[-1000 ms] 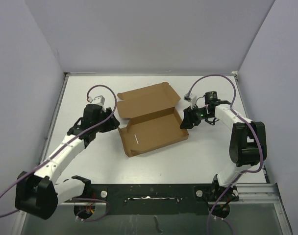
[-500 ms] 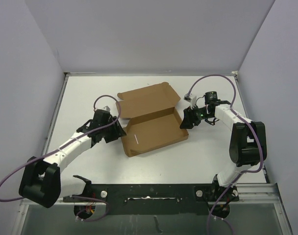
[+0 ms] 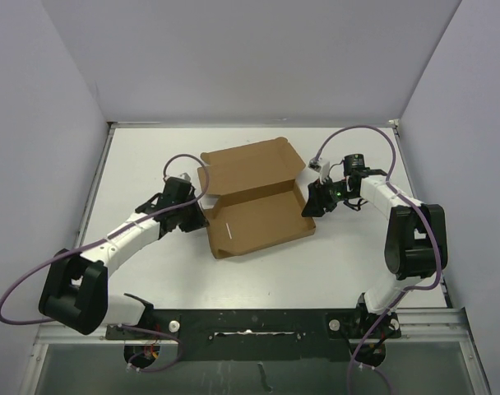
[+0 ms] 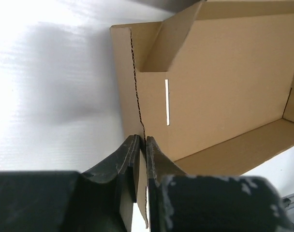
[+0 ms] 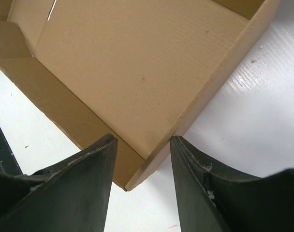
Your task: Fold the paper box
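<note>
A flat white table (image 3: 151,164) is enclosed on three sides by pale grey walls (image 3: 258,58), and a black rail (image 3: 258,321) is fixed along its near edge. A shallow brown corrugated cardboard mailer box (image 3: 262,220) is laid open near the middle of the table, its lid (image 3: 250,169) spread toward the far wall. The left gripper (image 4: 143,145) is pressed together on the thin upper edge of the box's left side wall (the cardboard is seen pinched between the two black fingers). At the opposite end, the right gripper (image 5: 142,140) is held spread apart, with the near corner of the box's right wall lying between its fingers; contact there cannot be told.
</note>
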`<state>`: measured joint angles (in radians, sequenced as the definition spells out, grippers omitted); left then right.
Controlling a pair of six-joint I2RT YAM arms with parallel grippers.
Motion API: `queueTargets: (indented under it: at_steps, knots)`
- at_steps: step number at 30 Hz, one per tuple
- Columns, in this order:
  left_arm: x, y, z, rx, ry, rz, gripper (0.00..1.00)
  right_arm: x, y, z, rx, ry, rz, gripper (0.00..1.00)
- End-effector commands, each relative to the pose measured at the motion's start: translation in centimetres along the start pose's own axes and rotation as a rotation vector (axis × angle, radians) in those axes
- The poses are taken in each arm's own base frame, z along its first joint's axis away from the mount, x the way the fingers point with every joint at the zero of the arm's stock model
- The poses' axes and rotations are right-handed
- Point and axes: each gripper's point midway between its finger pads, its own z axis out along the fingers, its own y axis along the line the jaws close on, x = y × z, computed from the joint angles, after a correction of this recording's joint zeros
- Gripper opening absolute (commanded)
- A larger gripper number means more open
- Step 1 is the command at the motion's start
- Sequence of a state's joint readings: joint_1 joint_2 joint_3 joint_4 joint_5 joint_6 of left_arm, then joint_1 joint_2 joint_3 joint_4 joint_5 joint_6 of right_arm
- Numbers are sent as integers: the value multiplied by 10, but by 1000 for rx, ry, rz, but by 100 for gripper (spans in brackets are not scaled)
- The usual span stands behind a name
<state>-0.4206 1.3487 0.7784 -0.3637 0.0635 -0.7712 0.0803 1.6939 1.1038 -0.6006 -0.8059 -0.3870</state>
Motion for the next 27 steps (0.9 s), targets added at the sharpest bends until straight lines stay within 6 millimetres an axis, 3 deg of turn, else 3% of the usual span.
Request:
queueTargets:
  at_steps: [1, 10, 21, 27]
  knots:
    - [-27, -34, -11, 88, -73, 60, 6, -5, 8, 4, -38, -19, -11, 49]
    - [-34, -57, -20, 128, -81, 134, 1, -5, 11, 8, -58, -24, 9, 49]
    - [-34, -88, -12, 184, -45, 215, 2, -5, 13, 11, -76, -25, 28, 49]
    - [-30, -86, -2, 173, -30, 213, 8, -4, 12, 12, -74, -20, 32, 49]
